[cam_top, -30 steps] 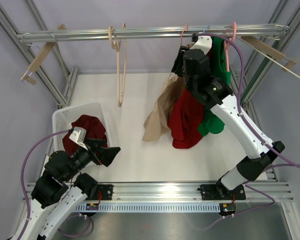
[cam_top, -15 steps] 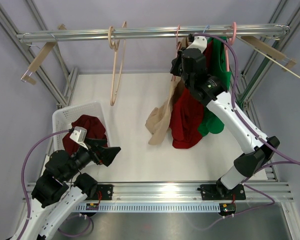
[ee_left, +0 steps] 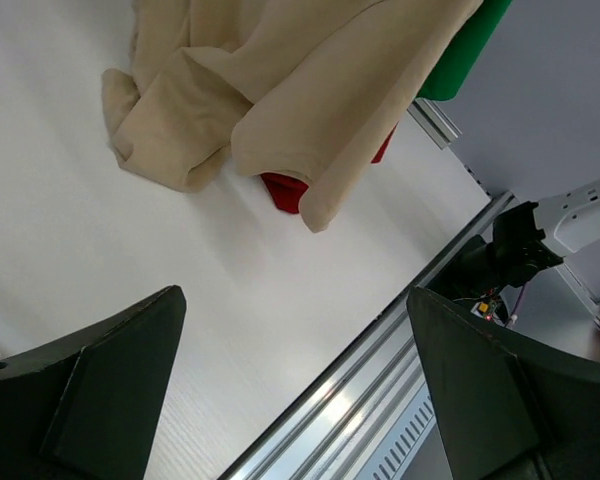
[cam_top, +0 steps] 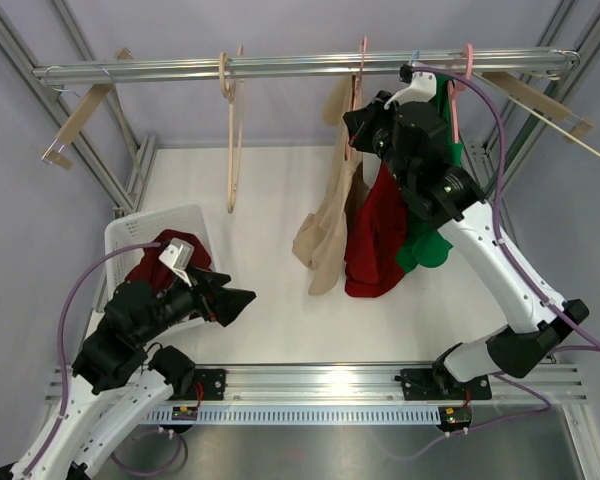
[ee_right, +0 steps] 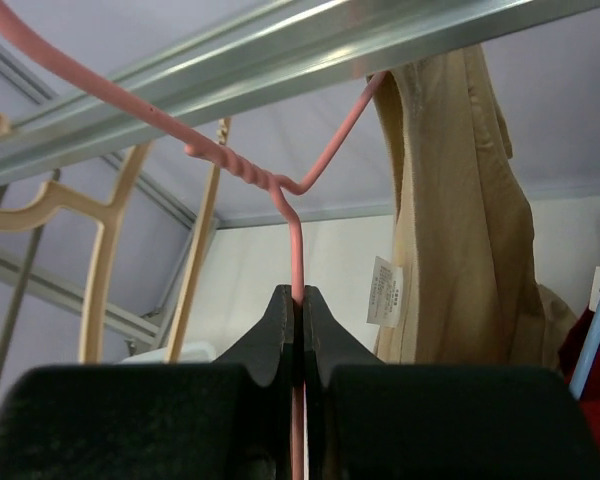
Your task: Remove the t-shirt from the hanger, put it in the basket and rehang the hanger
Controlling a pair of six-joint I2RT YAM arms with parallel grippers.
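Right wrist camera has the right end effector (ee_right: 300, 330) pinched shut on the thin wire of the pink hanger (ee_right: 242, 166), just below its twisted neck and under the rail (ee_right: 380, 40). The beige t-shirt (ee_right: 450, 200) drapes from the hanger's other arm, close beneath the rail, its care label showing. From above, the shirt hangs from the hanger, its hem free above the tabletop. A red garment (cam_top: 375, 250) and a green garment (cam_top: 425, 250) hang further along the rail. The left end effector (cam_top: 240, 298) stands wide open and empty, well forward of the rail, near the white basket (cam_top: 120, 230).

By my reading the task is barely begun: the hanger is secured, but the shirt is not yet off it. It possibly clings by one shoulder only, though folds hide that. What remains is drawing the cloth free of the wire.
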